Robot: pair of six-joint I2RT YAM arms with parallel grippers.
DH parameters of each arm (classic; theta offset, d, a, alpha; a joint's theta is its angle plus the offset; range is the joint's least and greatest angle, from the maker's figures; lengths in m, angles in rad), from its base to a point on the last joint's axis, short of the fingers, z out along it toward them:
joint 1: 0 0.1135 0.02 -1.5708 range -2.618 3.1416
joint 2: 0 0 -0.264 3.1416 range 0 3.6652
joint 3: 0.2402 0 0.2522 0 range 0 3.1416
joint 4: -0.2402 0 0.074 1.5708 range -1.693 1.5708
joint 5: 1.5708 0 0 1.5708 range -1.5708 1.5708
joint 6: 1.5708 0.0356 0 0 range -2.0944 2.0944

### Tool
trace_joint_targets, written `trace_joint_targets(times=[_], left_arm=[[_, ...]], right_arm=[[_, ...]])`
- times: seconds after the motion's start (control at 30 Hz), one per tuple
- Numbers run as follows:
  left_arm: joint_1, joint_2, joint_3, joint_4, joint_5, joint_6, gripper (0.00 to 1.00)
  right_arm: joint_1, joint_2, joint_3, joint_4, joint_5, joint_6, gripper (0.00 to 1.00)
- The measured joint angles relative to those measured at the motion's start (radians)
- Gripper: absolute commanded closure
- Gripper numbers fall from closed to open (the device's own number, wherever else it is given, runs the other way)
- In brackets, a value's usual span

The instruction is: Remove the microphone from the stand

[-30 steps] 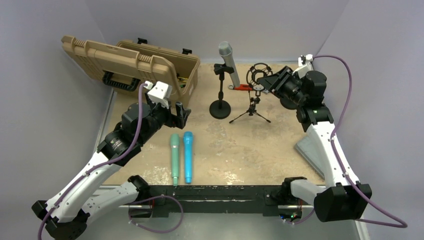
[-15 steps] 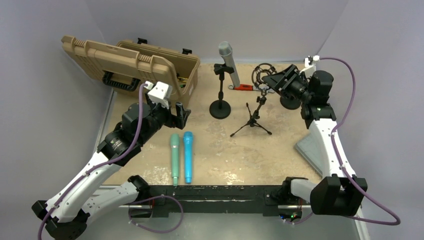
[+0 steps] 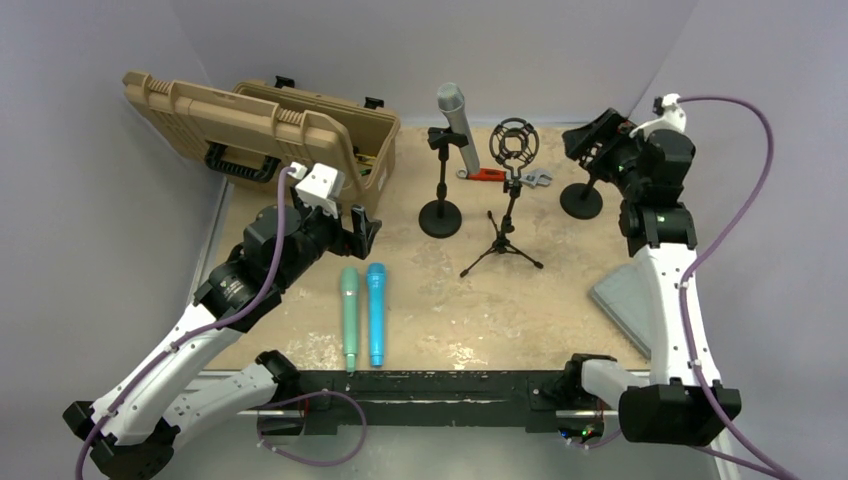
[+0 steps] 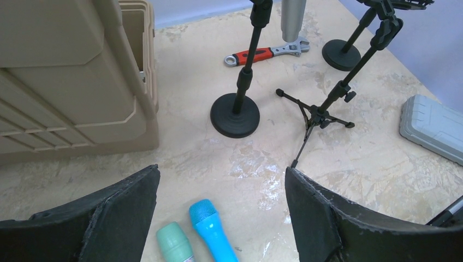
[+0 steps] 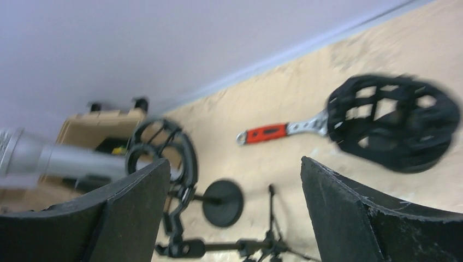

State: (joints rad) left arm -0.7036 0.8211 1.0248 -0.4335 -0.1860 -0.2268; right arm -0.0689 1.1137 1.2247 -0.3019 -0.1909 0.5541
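Two grippers, left gripper and right gripper, fingers spread, empty. Silver cylindrical microphone, mesh head, clipped tilted in black round-base stand. Left wrist view shows ribbed tan case; right wrist view blurred.

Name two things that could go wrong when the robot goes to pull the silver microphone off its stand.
1. The tripod stand with its shock mount stands between the right gripper, jaws open, and the silver microphone; reaching across could knock it over.
2. The microphone leans in the clip of a thin round-base stand; a sideways pull might topple the stand rather than free the microphone.
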Motion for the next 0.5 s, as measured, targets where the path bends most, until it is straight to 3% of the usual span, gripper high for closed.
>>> trace_joint_targets(times=[0.23, 0.5], left_arm=[[0.0, 0.004, 0.0, -0.001, 0.0, 0.0, 0.18], [0.0, 0.005, 0.001, -0.001, 0.005, -0.002, 0.17]], right_arm=[[-0.103, 0.115, 0.12, 0.062, 0.146, -0.034, 0.06], [-0.288, 0.401, 0.153, 0.171, -0.023, 0.023, 0.06]])
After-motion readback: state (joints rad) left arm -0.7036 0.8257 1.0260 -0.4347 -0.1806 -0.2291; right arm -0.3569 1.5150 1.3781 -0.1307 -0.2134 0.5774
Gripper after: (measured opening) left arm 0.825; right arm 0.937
